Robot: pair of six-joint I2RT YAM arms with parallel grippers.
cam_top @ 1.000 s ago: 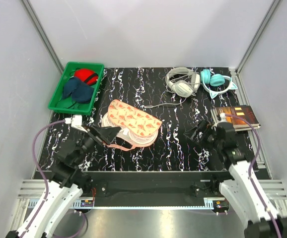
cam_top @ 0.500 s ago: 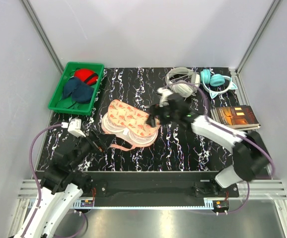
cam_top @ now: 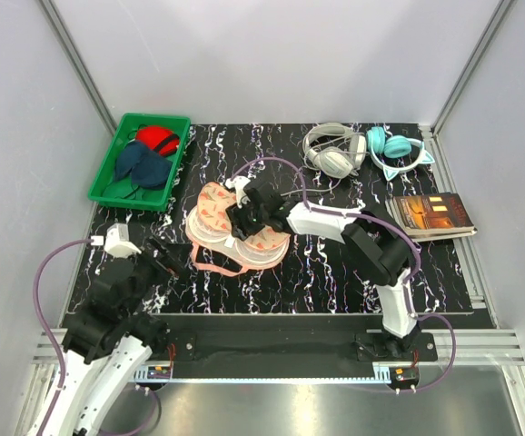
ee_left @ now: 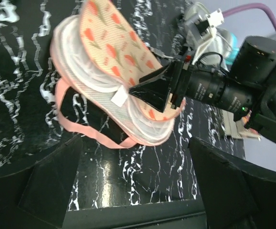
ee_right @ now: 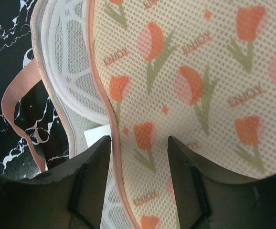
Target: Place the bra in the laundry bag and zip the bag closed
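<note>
Top external view: the bra lies in the green bin at the far left, beside a dark blue garment and well apart from the bag, which sits mid-table. So nothing of the task proper is done: the bra is not picked up, not bagged, and the zip is not closed. The right gripper reaches across onto the bag's top. The left gripper hangs near the bag's near-left side, touching nothing. I judge this to be the opening of the bag, a step before the bra is fetched.

Left wrist view: this shows what the overhead hides. The bag's printed upper shell stands tilted up off the lower one, with white mesh showing in the gap, so the bag is partly open. The right gripper's tip sits at that raised edge. The left fingers are spread wide with nothing between them.

Right wrist view: only here is the right hand's spread clear. Its two fingers stand apart, the shell's pink edging running toward the gap between them; they are not clamped. The strap loops at the left. The bra is out of sight in both wrist views.
</note>
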